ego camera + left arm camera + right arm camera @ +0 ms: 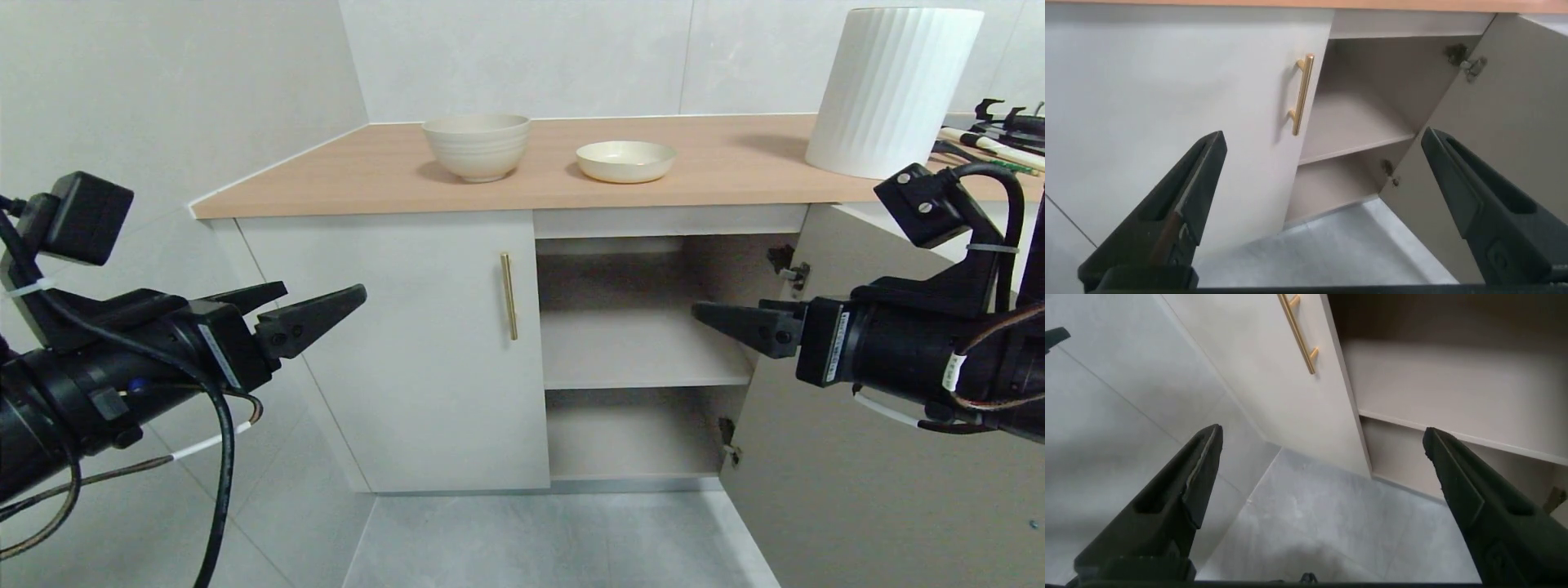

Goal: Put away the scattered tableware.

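- Pale tiled walls; smooth wood-grain countertop (735,175) over a white cabinet.
- Left gripper (322,294): black tapered jaws spread wide, nothing held, facing the closed door's slim brass bar handle (509,296).
- Right gripper (718,318): jaws parted, nothing held, level with the flat inner shelf (641,347), beside the swung-out door (833,457).
- Ribbed cream bowl (477,147): on the countertop, above and beyond the left gripper.
- Shallow cream dish (626,161): above, between both grippers.
- Fluted white cylinder (894,90): above the right gripper.
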